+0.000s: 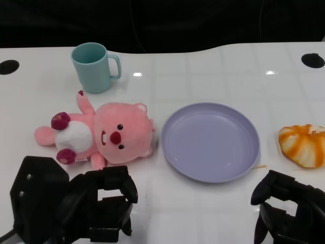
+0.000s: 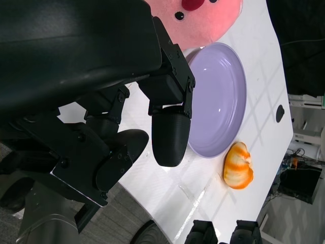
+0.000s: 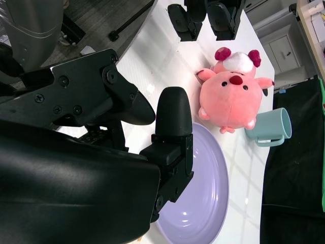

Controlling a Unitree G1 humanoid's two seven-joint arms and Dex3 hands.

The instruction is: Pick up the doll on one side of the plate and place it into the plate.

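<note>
pink plush doll [image 1: 104, 135] lies on its back on the white table [image 1: 213, 66], just left of an empty lavender plate [image 1: 210, 141], not yet picked up.

the left hand [image 1: 96, 203] hovers near the doll's lower edge, fingers apart, holding nothing; the right hand [image 1: 287, 206] waits below the plate's right side, also empty with fingers apart. a good grasp would likely close around the soft body rather than a limb, then lift clear of the plate rim. a teal mug [image 1: 95, 66] and an orange-and-white toy [image 1: 303, 145] sit aside.
</note>
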